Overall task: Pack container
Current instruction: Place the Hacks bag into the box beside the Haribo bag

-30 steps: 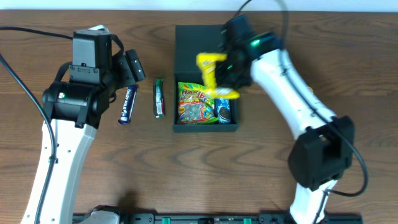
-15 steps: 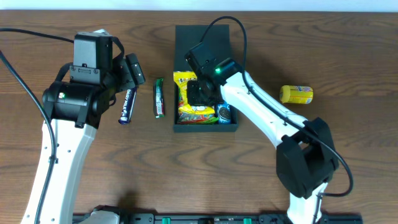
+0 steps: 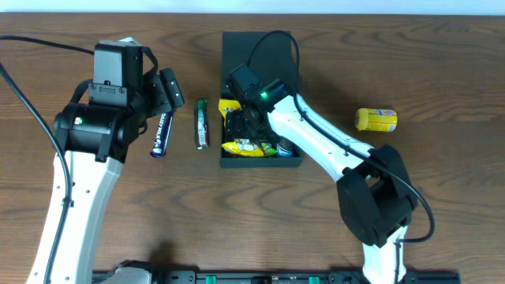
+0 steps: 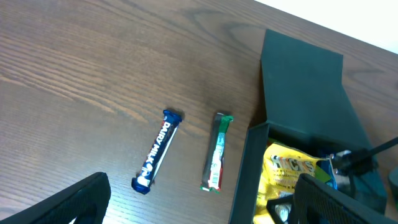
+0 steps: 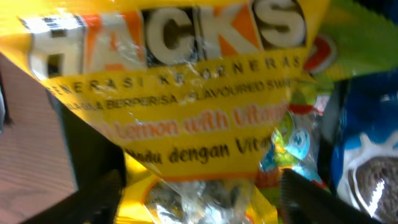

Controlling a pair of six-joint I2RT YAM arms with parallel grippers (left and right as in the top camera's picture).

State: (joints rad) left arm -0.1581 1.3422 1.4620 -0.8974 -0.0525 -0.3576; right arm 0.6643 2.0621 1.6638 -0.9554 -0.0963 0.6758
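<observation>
From the overhead view, the desk [image 3: 442, 63] is dark brown wood with a long, even grain. A pale strip [image 3: 252, 6] runs beyond its far edge, and a black rail [image 3: 260, 278] lies along its near edge. The container [image 3: 260, 55] stands at the middle, close to the far edge, with its flap lid thrown back toward that edge. The right gripper [image 3: 241, 118] is down inside it among bright packets. A yellow can [image 3: 375, 119] lies on its side toward the right edge. The left gripper [image 3: 170, 87] hangs over the left half, beside a blue bar [image 3: 161, 132] and a green bar [image 3: 202, 124].

In the left wrist view, the left gripper's [image 4: 202, 199] jaws are spread wide over bare wood, holding nothing. The two bars lie side by side, apart, just left of the container's wall.

In the right wrist view, a yellow packet [image 5: 186, 93] lettered "HACKS" fills the frame, with a blue packet [image 5: 367, 174] at its right. The right gripper's [image 5: 202, 199] jaws stand apart, one dark finger at each lower corner.
</observation>
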